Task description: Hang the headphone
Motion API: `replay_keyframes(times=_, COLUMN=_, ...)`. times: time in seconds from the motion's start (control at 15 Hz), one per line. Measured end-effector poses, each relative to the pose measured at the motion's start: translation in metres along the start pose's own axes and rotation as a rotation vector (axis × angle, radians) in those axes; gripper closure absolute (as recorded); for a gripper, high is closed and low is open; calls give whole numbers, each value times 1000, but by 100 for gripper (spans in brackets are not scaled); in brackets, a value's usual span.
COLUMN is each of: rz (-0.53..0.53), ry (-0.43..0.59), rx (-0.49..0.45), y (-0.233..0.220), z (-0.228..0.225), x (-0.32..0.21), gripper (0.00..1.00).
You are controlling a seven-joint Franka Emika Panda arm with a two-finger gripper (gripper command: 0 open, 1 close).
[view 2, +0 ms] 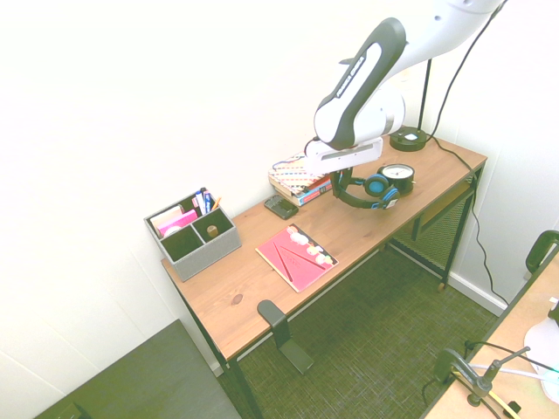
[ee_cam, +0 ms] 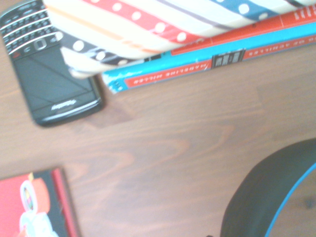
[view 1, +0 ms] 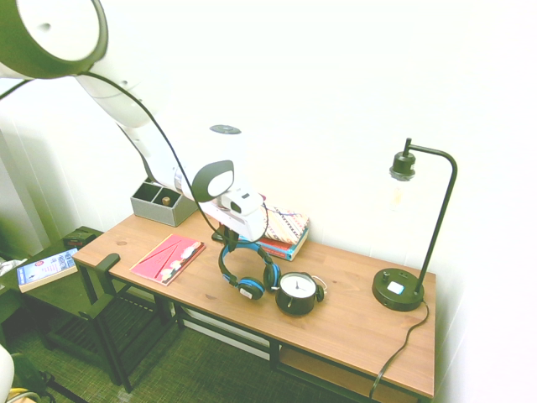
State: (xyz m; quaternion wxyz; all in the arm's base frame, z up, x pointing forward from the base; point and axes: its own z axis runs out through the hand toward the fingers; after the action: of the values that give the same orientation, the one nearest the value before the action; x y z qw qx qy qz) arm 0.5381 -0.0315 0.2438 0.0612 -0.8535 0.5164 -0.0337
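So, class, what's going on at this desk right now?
A white robot arm has its end effector closed on the headband of the blue and black headphones, beside the round clock. The job is to hang them; they are not hung yet. A black stand or hook sits at the desk's front edge, perhaps where they will go. The pink notebook lies between.

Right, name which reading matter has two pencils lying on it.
The pink notebook at the desk's front edge; the striped one lies stacked, pencil-free.
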Motion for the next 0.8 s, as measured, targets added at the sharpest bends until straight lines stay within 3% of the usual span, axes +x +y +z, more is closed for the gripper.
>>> replay_keyframes(times=0.53, rz=-286, ry=-14, rx=39, y=31, z=-96, x=-158, gripper=100)
replay_keyframes(times=0.8, rz=-404, ry=-32, rx=34, y=31, z=-106, x=-253, gripper=100)
